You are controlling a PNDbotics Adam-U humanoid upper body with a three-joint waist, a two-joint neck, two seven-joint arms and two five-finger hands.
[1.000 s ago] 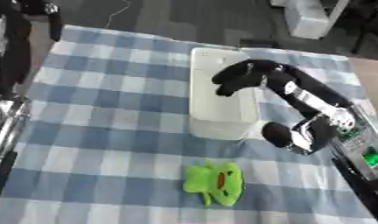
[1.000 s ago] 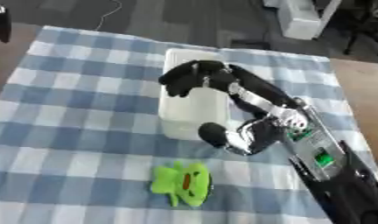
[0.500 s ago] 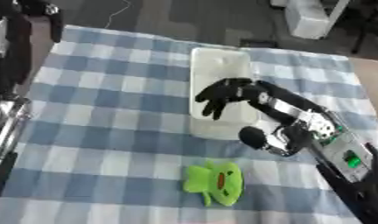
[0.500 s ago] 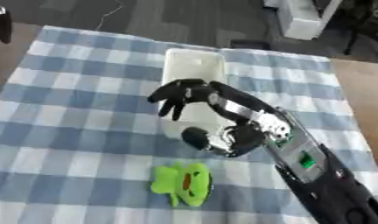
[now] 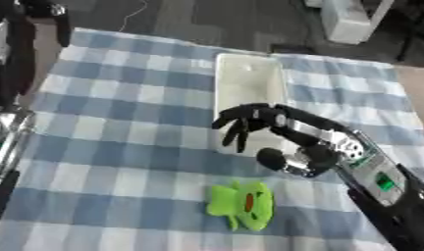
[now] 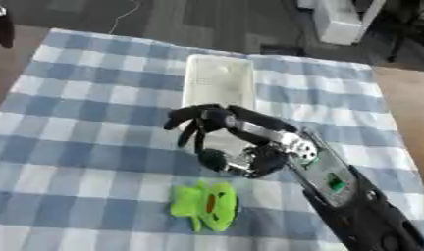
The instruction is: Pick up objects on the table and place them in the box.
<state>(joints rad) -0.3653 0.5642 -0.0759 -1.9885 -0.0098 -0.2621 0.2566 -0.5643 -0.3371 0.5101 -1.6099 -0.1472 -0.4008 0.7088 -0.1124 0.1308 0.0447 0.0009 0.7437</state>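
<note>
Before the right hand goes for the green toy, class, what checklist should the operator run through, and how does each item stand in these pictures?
1. Right hand empty, fingers spread: ok.
2. Green toy lying free on the checked cloth, nothing on top of it: ok.
3. Hand above the toy: not ok; it hangs over the near end of the white box, with the toy nearer the camera.
4. Box open, with bare floor showing at its far end: ok.
5. Path from hand to toy free of other things: ok, only cloth lies between.
6. Left hand out of the way: ok; it shows at the left edge, well away from the toy.
</note>
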